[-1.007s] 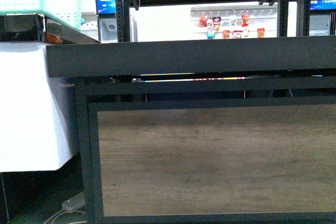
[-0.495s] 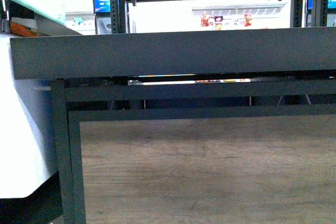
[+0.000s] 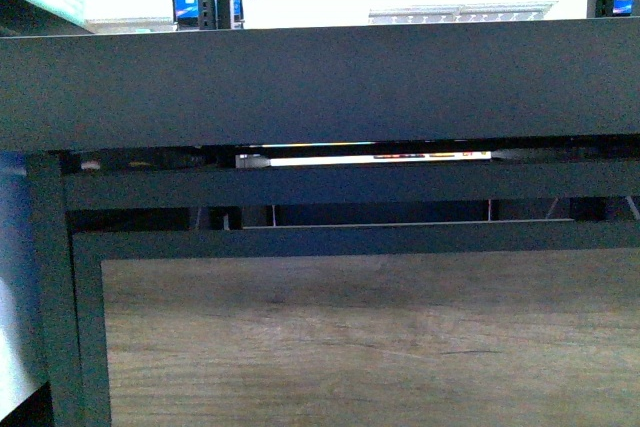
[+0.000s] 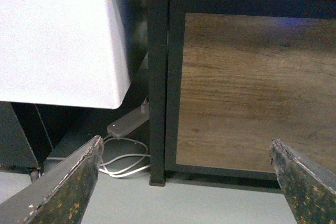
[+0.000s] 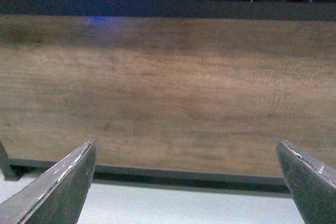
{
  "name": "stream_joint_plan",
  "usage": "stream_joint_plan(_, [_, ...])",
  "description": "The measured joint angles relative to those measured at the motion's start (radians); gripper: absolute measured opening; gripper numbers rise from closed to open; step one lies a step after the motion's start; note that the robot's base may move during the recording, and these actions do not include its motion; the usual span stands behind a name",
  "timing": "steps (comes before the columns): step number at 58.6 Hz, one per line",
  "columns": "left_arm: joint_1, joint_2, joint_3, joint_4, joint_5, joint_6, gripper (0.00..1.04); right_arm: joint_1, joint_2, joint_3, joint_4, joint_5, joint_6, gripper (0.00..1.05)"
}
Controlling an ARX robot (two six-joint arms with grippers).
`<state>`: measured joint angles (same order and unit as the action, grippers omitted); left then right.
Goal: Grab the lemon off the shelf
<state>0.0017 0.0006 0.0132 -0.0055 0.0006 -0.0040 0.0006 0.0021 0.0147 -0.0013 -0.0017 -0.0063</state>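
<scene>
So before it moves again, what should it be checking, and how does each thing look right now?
1. Lemon in sight: not ok, no view shows it.
2. Shelf ahead: ok, its dark front edge fills the front view.
3. Left gripper open, empty: ok.
4. Right gripper open, empty: ok.
5. Grippers at tray height: not ok, both face the wood panel near the floor.

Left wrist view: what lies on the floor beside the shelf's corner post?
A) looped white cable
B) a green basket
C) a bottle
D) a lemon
A: looped white cable lies on the floor right beside the black corner post of the shelf; no fruit, basket or bottle shows there.
</scene>
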Motion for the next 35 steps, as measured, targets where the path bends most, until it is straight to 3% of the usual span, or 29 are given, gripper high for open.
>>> stream_joint_plan(35, [0.0,0.0,0.0,0.0,-0.001,0.0,0.97,0.0,0.001,0.0,0.0,0.002,0.0,1.02])
